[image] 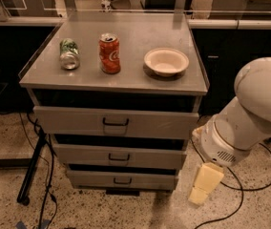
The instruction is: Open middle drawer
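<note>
The grey cabinet has three drawer fronts stacked. The middle drawer (150,157) is shut, with a small black handle (119,158) at its centre. It lies between the taller top drawer (154,124) and the narrower bottom drawer (145,180). My gripper (201,194) is a cream-coloured piece hanging down from the white arm (250,113), low at the right. It is off the cabinet's right front corner, well above the floor and apart from every drawer. It holds nothing that I can see.
On the cabinet top (135,75) lie a green can (69,54) on its side, an upright red can (109,53) and a white bowl (166,61). Black cables (47,194) and a stand leg (30,171) are on the floor at left. Dark counters stand behind.
</note>
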`<state>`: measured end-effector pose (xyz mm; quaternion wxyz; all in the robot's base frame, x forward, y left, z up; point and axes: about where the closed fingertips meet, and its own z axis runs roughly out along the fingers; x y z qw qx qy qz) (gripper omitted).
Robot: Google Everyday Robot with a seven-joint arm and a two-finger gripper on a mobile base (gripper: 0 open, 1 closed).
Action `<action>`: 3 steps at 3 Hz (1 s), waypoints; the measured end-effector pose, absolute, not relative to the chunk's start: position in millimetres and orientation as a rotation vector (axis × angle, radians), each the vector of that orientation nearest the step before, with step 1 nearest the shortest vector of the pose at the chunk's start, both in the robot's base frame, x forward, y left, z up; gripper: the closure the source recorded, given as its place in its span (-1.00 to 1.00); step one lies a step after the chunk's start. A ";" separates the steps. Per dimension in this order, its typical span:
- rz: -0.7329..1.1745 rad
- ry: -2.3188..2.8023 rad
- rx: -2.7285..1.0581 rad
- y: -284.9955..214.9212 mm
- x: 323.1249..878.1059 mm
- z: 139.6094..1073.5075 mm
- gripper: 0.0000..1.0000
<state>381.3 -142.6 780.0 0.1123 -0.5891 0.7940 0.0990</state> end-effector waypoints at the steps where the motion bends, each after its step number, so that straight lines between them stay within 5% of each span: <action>1: 0.273 2.308 -1.689 -126.8 388.0 752.6 -1.00; 3: 0.182 2.253 -1.619 -108.9 417.1 735.6 -1.00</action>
